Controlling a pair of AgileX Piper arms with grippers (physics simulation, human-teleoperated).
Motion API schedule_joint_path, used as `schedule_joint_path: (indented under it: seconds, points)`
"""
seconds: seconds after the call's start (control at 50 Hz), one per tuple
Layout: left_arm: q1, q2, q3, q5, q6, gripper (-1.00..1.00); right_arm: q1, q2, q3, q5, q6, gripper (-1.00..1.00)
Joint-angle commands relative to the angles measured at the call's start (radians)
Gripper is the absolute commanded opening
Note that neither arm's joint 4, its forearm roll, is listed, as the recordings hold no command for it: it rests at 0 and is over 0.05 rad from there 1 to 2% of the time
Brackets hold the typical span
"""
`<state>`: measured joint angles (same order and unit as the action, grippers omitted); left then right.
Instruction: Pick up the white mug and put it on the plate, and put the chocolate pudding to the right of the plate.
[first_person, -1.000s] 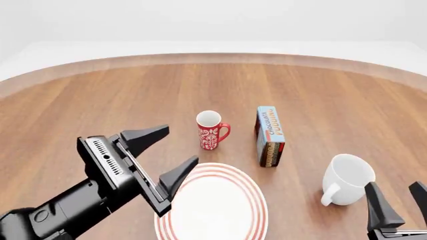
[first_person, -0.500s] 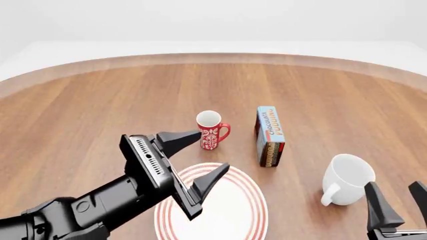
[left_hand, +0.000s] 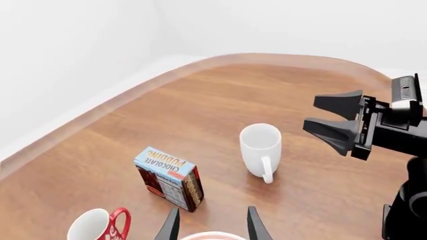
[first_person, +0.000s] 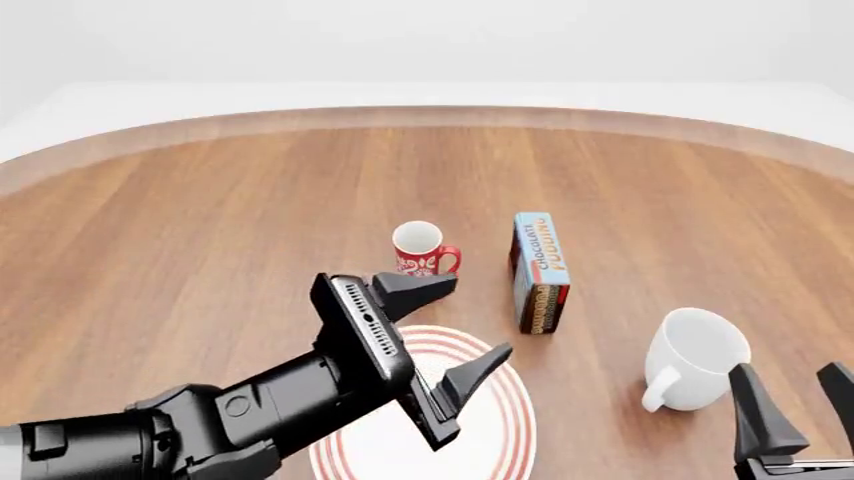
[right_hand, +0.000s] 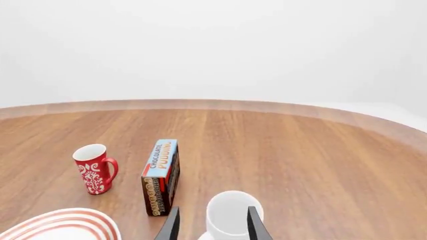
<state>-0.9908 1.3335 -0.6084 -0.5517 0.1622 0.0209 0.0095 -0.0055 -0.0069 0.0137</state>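
The white mug (first_person: 694, 358) stands upright at the right front, handle toward me, also seen in the left wrist view (left_hand: 260, 145) and the right wrist view (right_hand: 227, 215). The chocolate pudding (first_person: 539, 270) carton stands left of it, behind the plate (first_person: 514, 405). My left gripper (first_person: 465, 320) hovers open and empty above the plate's far part, partly hiding the plate and the red mug's base. My right gripper (first_person: 798, 400) is open just in front of and to the right of the white mug, touching nothing. In the right wrist view its fingers (right_hand: 173, 225) frame the mug.
A slim red patterned mug (first_person: 420, 248) stands left of the pudding, behind the plate. The wooden table's curved far edge (first_person: 427, 115) runs across the back. The left arm's body lies over the front left of the table.
My left arm has swung right and forward, from left of the plate to above it, staying open. The right gripper and all objects have not moved.
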Motion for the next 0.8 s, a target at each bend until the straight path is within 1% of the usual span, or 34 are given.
schedule_joint_path:
  seconds: [0.02, 0.48, 0.8]
  points:
    - [-0.024, 0.063, -0.044, -0.004, -0.006, 1.00, 0.000, -0.004, 0.000, 0.004, 0.002, 1.00]
    - [-0.086, 0.188, -0.124, -0.023, -0.027, 1.00, 0.001, -0.007, -0.001, 0.008, 0.005, 1.00]
    - [-0.095, 0.284, -0.173, -0.048, -0.050, 1.00, 0.001, -0.006, -0.001, 0.007, 0.005, 1.00]
